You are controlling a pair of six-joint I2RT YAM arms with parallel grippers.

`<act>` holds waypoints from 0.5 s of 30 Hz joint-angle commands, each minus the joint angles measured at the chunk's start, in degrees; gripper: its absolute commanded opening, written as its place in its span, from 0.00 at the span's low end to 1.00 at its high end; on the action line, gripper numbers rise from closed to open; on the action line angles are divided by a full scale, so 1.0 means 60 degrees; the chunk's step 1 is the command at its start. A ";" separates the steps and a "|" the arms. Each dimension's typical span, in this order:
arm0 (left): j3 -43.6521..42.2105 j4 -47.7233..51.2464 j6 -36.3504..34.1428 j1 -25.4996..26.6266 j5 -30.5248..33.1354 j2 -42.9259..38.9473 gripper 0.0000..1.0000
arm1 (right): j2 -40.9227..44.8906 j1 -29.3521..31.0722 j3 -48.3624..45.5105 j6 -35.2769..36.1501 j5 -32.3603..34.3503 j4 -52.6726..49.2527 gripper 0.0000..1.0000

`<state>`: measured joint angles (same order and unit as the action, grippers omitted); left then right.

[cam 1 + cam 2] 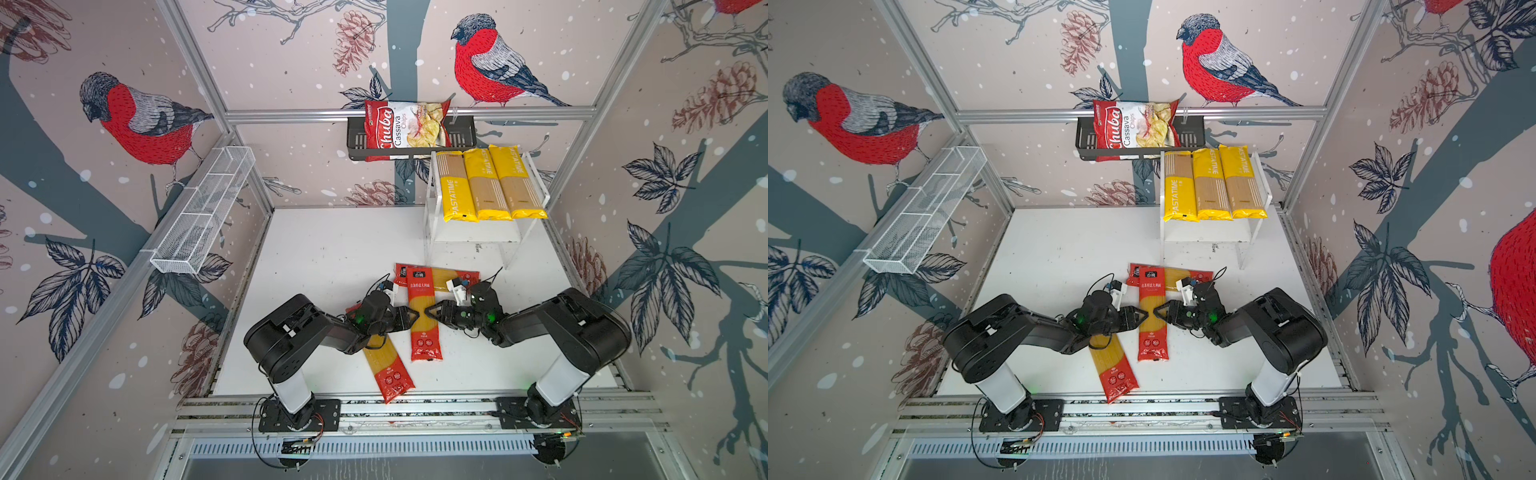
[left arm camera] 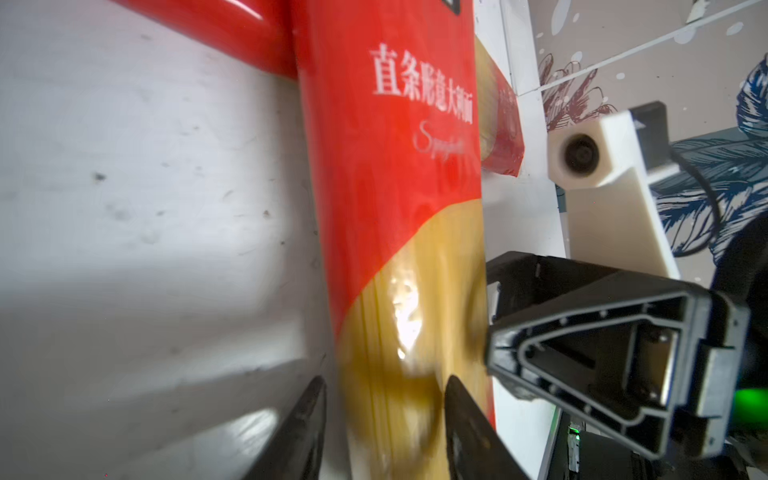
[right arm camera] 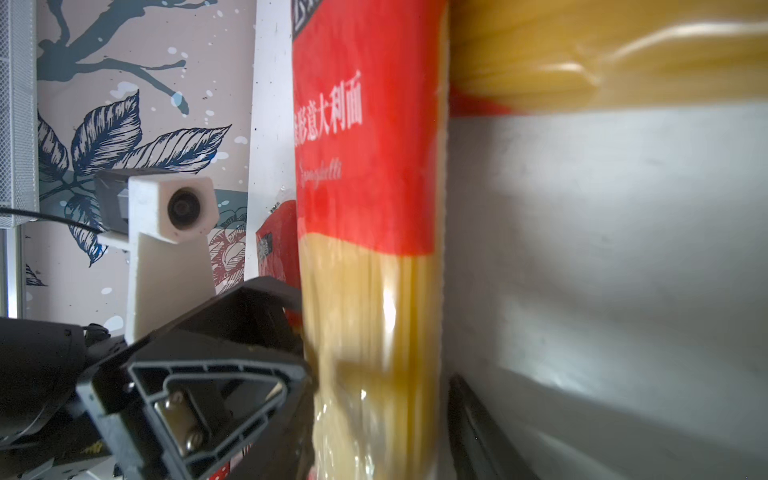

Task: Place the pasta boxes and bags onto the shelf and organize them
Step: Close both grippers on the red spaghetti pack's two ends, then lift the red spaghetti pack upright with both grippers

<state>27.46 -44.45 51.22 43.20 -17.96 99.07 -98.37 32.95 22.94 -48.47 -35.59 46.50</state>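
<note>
Jaws, left and right, flanking red spaghetti pack (image 1: 425, 337), half open, any closing indiscernible; one right finger hidden.

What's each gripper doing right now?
Left gripper: jaws straddle the middle red spaghetti pack; half open, whether closing cannot be told.
Right gripper: at that pack's other edge; half open, whether closing cannot be told.

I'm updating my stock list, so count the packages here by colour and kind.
Yellow PASTATIME packs: 3
Red spaghetti packs: 3
Red-and-white chips bag: 1
Total: 7
</note>
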 commanded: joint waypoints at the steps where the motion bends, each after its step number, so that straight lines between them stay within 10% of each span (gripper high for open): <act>1: 0.0035 -0.0703 0.0193 0.0065 -0.0105 0.0287 0.40 | -0.0371 0.0201 0.0102 -0.0337 -0.0147 0.0593 0.47; 15: -0.0197 0.0313 -0.0151 -0.0026 -0.0078 -0.0715 0.37 | -0.0153 0.0271 -0.0610 -0.0499 -0.0399 0.2040 0.13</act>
<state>26.55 -43.92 52.05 43.35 -19.18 96.75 -100.05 34.46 19.77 -51.40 -36.67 55.29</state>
